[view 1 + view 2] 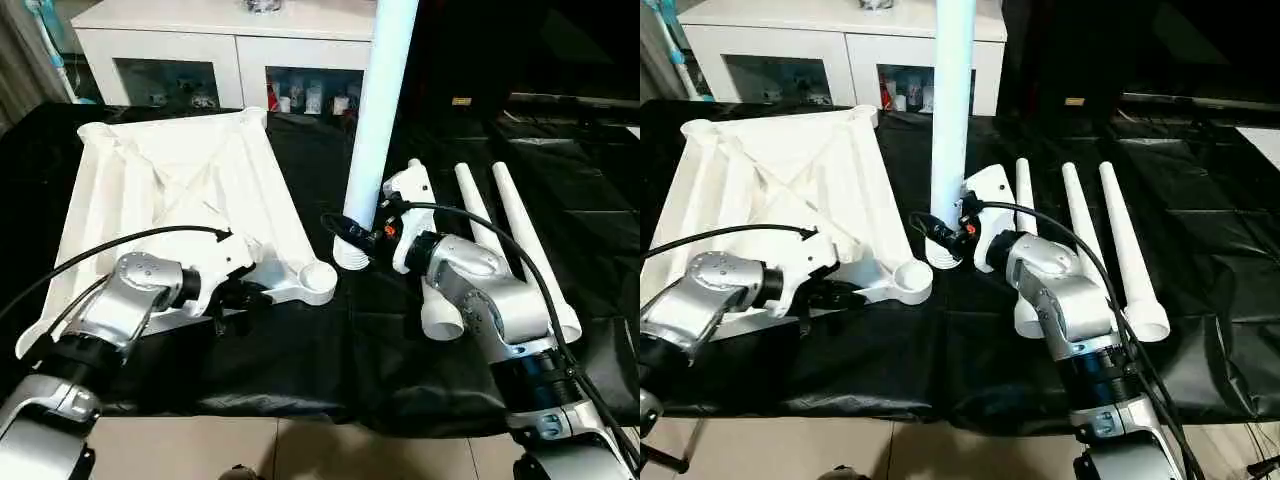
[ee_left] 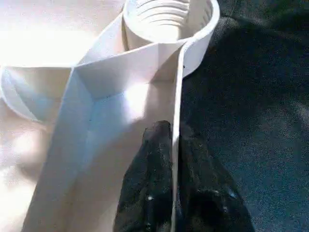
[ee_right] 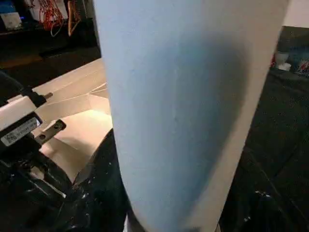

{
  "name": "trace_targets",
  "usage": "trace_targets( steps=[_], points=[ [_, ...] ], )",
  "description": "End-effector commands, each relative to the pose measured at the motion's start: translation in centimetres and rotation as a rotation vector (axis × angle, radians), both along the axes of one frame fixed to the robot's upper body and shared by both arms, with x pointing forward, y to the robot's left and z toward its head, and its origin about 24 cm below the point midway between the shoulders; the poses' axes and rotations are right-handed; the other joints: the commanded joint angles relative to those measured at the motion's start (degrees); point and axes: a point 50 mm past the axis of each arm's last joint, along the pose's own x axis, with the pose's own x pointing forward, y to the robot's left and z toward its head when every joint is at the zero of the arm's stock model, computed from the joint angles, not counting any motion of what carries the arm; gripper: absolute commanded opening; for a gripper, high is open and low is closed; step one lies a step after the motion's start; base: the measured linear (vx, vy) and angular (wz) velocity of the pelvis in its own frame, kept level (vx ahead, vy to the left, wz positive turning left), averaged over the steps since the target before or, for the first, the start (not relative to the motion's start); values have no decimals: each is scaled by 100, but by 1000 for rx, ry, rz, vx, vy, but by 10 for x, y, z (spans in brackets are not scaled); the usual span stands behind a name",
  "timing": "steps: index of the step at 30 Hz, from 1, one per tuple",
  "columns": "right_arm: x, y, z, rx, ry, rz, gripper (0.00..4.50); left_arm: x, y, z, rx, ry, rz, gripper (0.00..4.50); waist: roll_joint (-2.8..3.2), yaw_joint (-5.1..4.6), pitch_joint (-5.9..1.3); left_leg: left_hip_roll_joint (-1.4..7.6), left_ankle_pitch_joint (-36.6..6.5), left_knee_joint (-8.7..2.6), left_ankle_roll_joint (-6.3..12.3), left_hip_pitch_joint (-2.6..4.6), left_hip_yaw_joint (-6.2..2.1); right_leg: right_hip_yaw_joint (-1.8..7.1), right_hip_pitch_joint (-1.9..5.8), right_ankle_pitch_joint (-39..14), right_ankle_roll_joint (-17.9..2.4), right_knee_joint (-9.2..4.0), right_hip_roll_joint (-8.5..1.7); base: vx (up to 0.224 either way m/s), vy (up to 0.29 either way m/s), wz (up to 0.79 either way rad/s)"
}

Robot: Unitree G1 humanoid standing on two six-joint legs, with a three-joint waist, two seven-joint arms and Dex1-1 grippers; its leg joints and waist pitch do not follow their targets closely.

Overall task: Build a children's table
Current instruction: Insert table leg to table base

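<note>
The white table top [image 1: 180,180] lies upside down on the black cloth, its ribbed X-braced underside facing up. My left gripper [image 1: 235,297] is at its near edge, beside the round corner socket [image 1: 318,278]. In the left wrist view both black fingers [image 2: 149,193] pinch the thin rim wall [image 2: 177,96] just short of the threaded socket [image 2: 169,19]. My right gripper [image 1: 365,232] is shut on a white leg [image 1: 378,100] that stands upright, its wide end on the cloth right of that socket. In the right wrist view the leg [image 3: 188,96] is very close.
Three more white legs [image 1: 1080,220] lie side by side on the cloth to the right, behind my right forearm. A white cabinet with glass doors [image 1: 230,40] stands behind the table. The black cloth [image 1: 330,350] ends at the near edge above pale floor.
</note>
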Motion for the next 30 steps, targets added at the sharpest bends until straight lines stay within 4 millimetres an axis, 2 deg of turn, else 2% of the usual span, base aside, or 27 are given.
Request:
trace_targets(
  steps=[1, 2, 3, 5, 10, 12, 13, 14, 17, 18, 20, 21, 24, 28, 29, 30],
  points=[
    [-1, -2, 6, 41, 4, 4, 188, -2, -5, -6, -1, 18, -18, 7, 119, -4, -423, 2, -1628, -446, -340, 140, 56, 98, 245, -377, -1325, -388, -192, 0, 0, 0],
    [-1, -2, 6, 50, 13, 4, 188, -2, -7, -6, -15, 18, -19, 3, 103, -11, -425, 7, -1587, -449, -334, 131, 56, 95, 246, -328, -1336, -386, -188, 0, 0, 0],
    [-1, -1, 4, 57, 30, 8, 188, -3, -10, -5, -41, 21, -20, 0, 110, -10, -428, 4, -1566, -442, -317, 137, 59, 95, 244, -285, -1352, -379, -187, 0, 0, 0],
    [-4, 0, -3, 52, 94, 45, 188, -5, -20, -5, -103, 32, -34, 0, 65, -1, -432, 5, -1451, -437, -252, 132, 67, 95, 255, -205, -1372, -379, -186, 0, 0, 0],
    [-6, 2, -12, 24, 151, 76, 188, -12, -34, -9, -148, 50, -55, 0, 58, -2, -423, 18, -1357, -440, -207, 125, 79, 95, 249, -255, -1361, -384, -195, 0, 0, 0],
    [-4, 1, -16, -13, 160, 70, 188, -16, -41, -14, -152, 43, -67, 0, 1, 6, -418, 21, -1348, -438, -168, 124, 103, 102, 238, -418, -1334, -414, -204, 0, 0, 0],
    [-3, 1, -17, -11, 163, 68, 188, -16, -42, -14, -154, 40, -66, 0, 15, 15, -413, 21, -1349, -439, -171, 122, 99, 103, 233, -477, -1325, -411, -210, 0, 0, 0],
    [-2, 1, -17, -4, 178, 66, 188, -16, -43, -14, -157, 29, -60, 0, -12, 15, -406, 19, -1380, -446, -169, 118, 103, 104, 232, -628, -1285, -428, -212, 0, 0, 0],
    [0, 4, -19, 2, 198, 72, 188, -16, -44, -14, -179, 11, -30, 0, -27, 16, -397, 23, -1443, -455, -164, 111, 101, 108, 223, -923, -1186, -446, -224, 0, 0, 0],
    [0, 4, -19, -1, 199, 74, 188, -17, -45, -14, -182, 12, -27, 0, -60, 9, -394, 24, -1440, -457, -153, 113, 111, 108, 214, -997, -1139, -465, -222, 0, 0, 0],
    [0, 5, -20, -8, 193, 78, 188, -18, -45, -15, -180, 14, -27, 0, -38, 10, -399, 25, -1367, -458, -144, 106, 103, 107, 212, -955, -1100, -452, -221, 0, 0, 0],
    [0, 5, -20, -10, 189, 74, 188, -20, -44, -17, -168, 23, -29, 0, -62, 10, -404, 24, -1293, -453, -124, 102, 105, 106, 218, -892, -1090, -443, -220, 0, 0, 0],
    [4, 4, -19, 2, 172, 49, 188, -23, -42, -20, -147, 32, -31, 0, -60, -11, -408, 20, -1193, -447, -87, 94, 113, 102, 212, -769, -1105, -436, -212, 0, 0, 0],
    [8, 6, -20, -7, 154, 44, 188, -25, -40, -22, -110, 48, -47, 0, -57, -24, -408, 15, -1187, -444, -63, 96, 121, 101, 209, -748, -1133, -440, -211, 0, 0, 0],
    [9, 9, -23, -31, 159, 55, 188, -26, -39, -22, -99, 55, -58, 0, -21, -16, -410, 16, -1201, -443, -73, 106, 116, 101, 205, -755, -1134, -437, -211, 0, 0, 0],
    [9, 11, -25, -40, 168, 65, 188, -26, -39, -22, -96, 57, -59, 0, -36, -33, -402, 12, -1243, -449, -97, 94, 118, 100, 205, -797, -1128, -444, -204, 0, 0, 0]
  ],
)
